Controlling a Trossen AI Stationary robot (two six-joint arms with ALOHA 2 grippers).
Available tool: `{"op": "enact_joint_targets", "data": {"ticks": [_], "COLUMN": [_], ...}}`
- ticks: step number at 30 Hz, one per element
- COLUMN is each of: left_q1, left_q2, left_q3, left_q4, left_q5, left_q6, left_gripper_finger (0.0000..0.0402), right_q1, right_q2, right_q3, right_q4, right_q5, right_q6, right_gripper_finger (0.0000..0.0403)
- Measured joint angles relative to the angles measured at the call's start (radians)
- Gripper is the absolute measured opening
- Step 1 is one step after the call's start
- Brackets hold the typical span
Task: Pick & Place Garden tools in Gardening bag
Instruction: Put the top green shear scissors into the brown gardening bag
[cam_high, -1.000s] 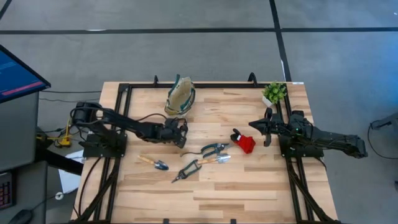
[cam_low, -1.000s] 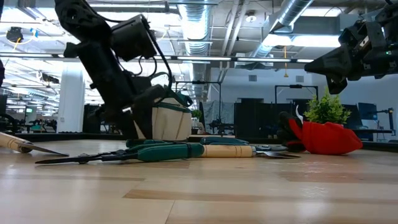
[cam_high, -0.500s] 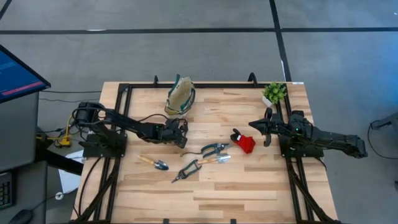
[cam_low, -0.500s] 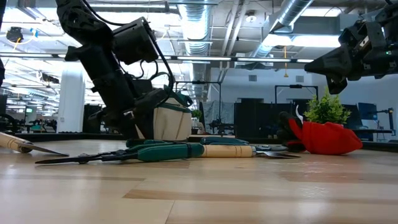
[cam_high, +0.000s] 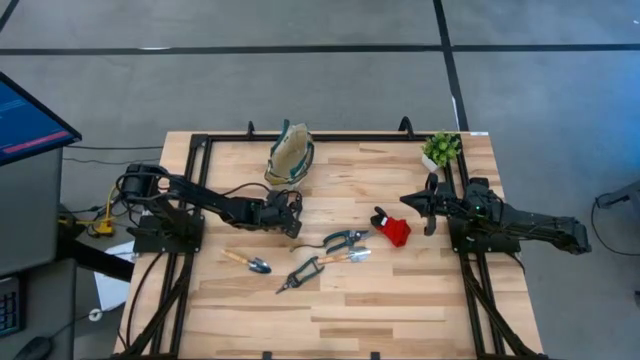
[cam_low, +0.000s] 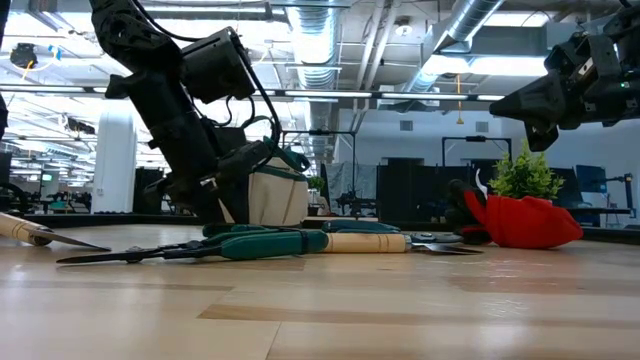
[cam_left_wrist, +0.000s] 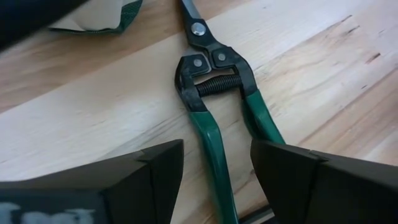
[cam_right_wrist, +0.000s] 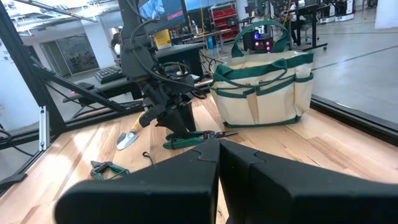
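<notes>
Green-handled pruners with black pivot and coiled spring (cam_left_wrist: 214, 93) lie flat on the pale wooden tabletop (cam_left_wrist: 93, 118); their handles run between the left gripper (cam_left_wrist: 214, 177) and its two dark, spread fingers (cam_left_wrist: 155, 171). A cream bag corner with green trim (cam_left_wrist: 99, 15) sits near the blade tip

Both arms are matte black, built of long thin links with thick round joints. The left arm (cam_high: 215, 205) carries looping black cables; the right arm (cam_high: 520, 222) has a boxy black wrist.
</notes>
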Motion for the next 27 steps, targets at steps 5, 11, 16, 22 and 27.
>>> {"op": "enact_joint_targets", "data": {"ticks": [5,11,16,22,27], "left_q1": [0.0,0.0,0.001,0.001,0.001], "left_q2": [0.0,0.0,0.0,-0.001,0.0], "left_q3": [0.0,0.0,0.0,0.0,0.0], "left_q4": [0.019,0.039,0.039,0.039,0.036], "left_q5": [0.004,0.003,0.041,0.053,0.053], "left_q6": [0.0,-0.001,-0.024,-0.035,-0.035], "left_gripper_finger": [0.0176,0.0176,0.0176,0.0176,0.0176], "right_q1": [0.0,0.0,0.0,0.0,0.0], "right_q2": [0.0,0.0,0.0,0.0,0.0], "right_q3": [0.0,0.0,0.0,0.0,0.0], "right_q4": [0.0,0.0,0.0,0.0,0.0], "right_q5": [0.0,0.0,0.0,0.0,0.0], "right_q6": [0.0,0.0,0.0,0.0,0.0], "right_gripper_finger": [0.0,0.0,0.0,0.0,0.0]}}
